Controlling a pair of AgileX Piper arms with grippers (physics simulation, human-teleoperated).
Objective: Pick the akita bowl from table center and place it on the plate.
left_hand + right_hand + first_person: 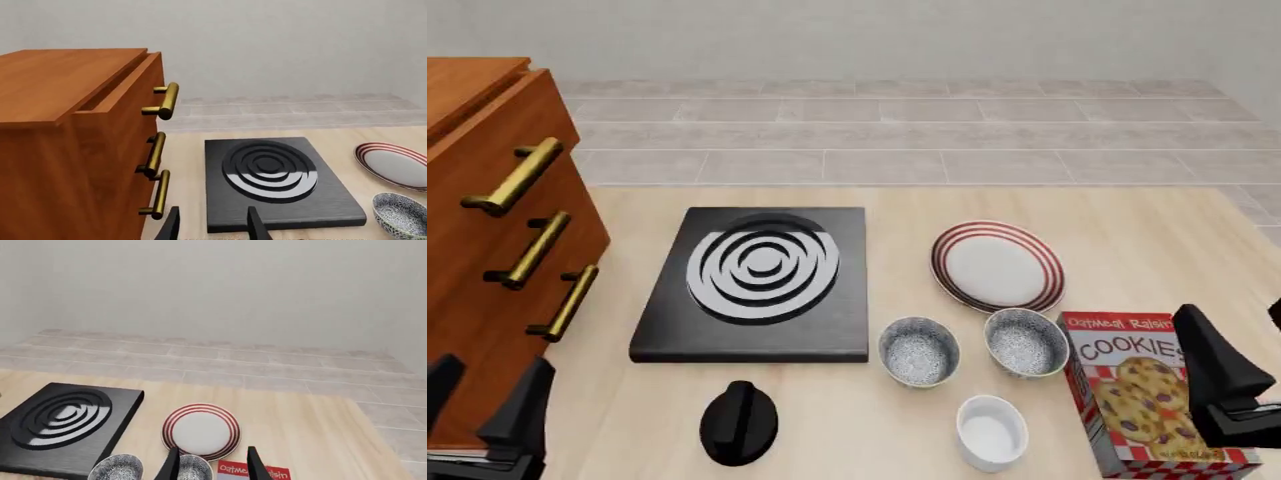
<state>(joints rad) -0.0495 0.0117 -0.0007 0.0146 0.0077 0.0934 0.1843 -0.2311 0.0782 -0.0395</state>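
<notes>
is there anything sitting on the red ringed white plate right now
No, the round white plate with red rings is bare in the front view, and both speckled bowls sit on the table nearer the arms.

Bright, even, diffuse light in all views; shadows are faint and soft. Sharp renders without blur, with white glare on the hotplate (761, 266) rings.

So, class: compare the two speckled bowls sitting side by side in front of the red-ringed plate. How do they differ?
The akita bowl has a pale bluish-grey rim and outside; the other speckled bowl has a grey rim too. The akita bowl sits nearer the black burner; the other sits beside the cookie box. Both are small, round, upright, dark speckled inside, and smaller than the plate.
</notes>
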